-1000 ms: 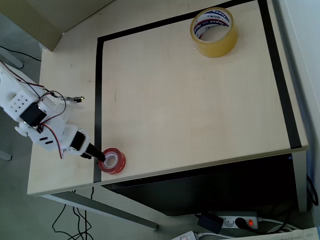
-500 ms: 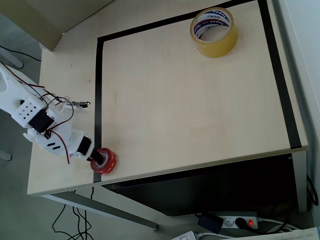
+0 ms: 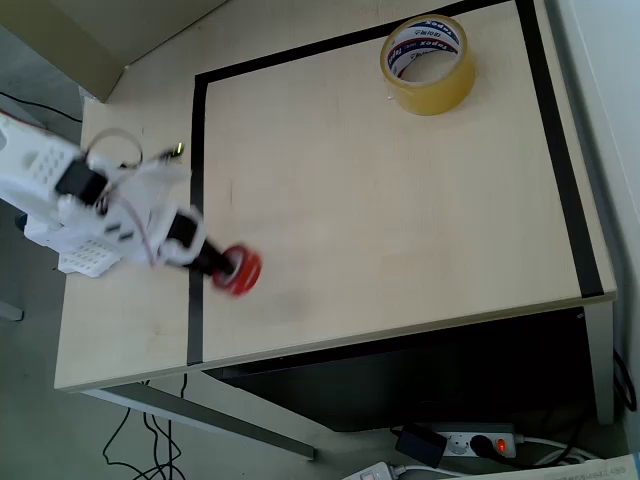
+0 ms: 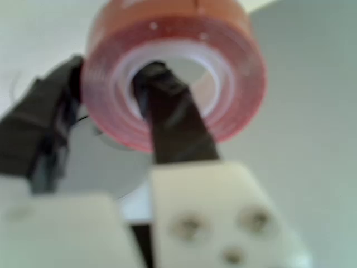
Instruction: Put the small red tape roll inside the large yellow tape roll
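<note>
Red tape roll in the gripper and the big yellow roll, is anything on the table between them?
No. In the overhead view, bare table separates the red tape roll from the yellow roll.

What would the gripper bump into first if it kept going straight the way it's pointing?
Probably nothing on the table. In the overhead view the gripper, shut on the red roll, points right and slightly toward the near edge. That line looks free of objects; the yellow roll sits well off it. Height is unclear.
</note>
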`<state>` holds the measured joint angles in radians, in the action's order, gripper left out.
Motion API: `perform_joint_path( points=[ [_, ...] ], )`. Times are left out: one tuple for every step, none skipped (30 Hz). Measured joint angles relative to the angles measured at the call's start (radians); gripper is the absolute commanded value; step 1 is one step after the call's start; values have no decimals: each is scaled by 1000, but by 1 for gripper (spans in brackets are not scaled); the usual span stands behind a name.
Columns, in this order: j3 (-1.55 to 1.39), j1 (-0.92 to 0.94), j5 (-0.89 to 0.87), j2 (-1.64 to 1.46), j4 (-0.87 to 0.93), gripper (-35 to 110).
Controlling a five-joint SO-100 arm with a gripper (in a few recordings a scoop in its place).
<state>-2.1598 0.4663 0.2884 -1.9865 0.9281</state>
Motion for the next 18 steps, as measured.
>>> perform_joint_path(
  points=[
    [55, -51, -31, 15, 20, 0],
    [118, -104, -58, 41, 43, 0],
    [186, -155, -77, 75, 71, 0],
    [259, -204, -89, 114, 98, 0],
    [334, -253, -97, 156, 123, 0],
    [411, -299, -103, 199, 141, 0],
    [486, -344, -106, 245, 155, 0],
    [561, -380, -107, 288, 166, 0],
    [634, -413, -109, 330, 169, 0],
    [703, -434, -109, 368, 169, 0],
    [773, -456, -109, 408, 175, 0],
    [839, -472, -109, 446, 190, 0],
    [910, -489, -109, 488, 206, 0],
    [980, -508, -109, 532, 219, 0],
    [1052, -526, -109, 581, 235, 0],
    [1127, -545, -109, 627, 250, 0],
    [1204, -561, -109, 676, 267, 0],
    [1281, -574, -109, 726, 284, 0]
  ],
)
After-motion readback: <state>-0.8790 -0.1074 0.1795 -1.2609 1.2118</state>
